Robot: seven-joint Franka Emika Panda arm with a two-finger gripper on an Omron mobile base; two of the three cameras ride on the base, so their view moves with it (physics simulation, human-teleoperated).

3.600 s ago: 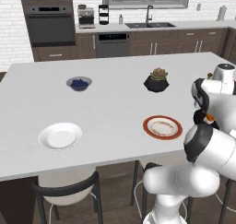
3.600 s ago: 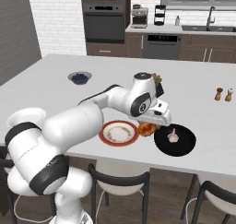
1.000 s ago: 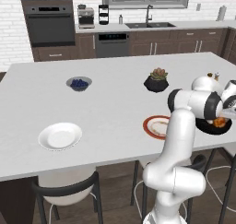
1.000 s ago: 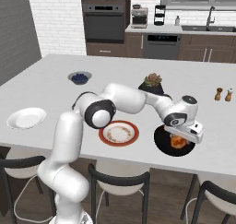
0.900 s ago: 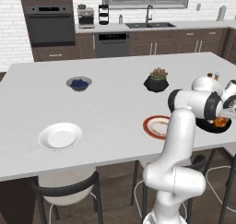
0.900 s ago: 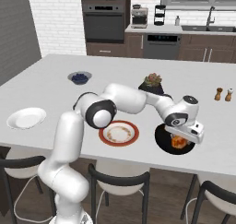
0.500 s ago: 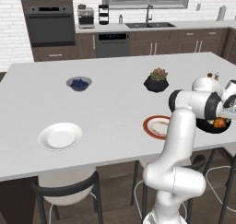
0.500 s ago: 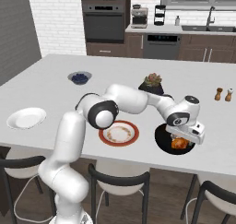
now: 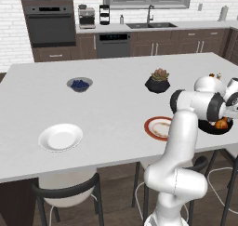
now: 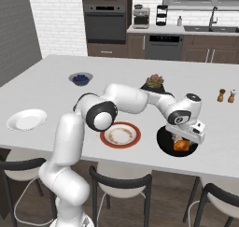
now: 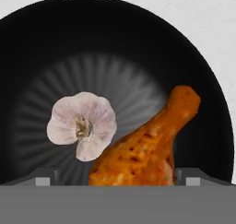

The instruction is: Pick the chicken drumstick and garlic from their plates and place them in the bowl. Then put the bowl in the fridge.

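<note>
Near the pale surface's (image 10: pixel 56 76) front right edge sits the glossy black bowl (image 11: pixel 115 38), holding the papery white garlic (image 11: pixel 83 124) and the rough orange-brown drumstick (image 11: pixel 147 147). Its long axis is slanted, narrow end toward the rim. The claw (image 11: pixel 115 181) hangs spread just above, gripping nothing.

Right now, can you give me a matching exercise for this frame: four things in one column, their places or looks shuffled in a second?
Things:
1. garlic
2. drumstick
3. white plate
4. red-rimmed plate

Places or looks:
A. bare, near the counter's front-left edge
B. bare, just left of the bowl
C. pale bulb lying in the bowl
D. orange-brown, in the bowl beside the bulb

Pairs: 1-C, 2-D, 3-A, 4-B
</note>
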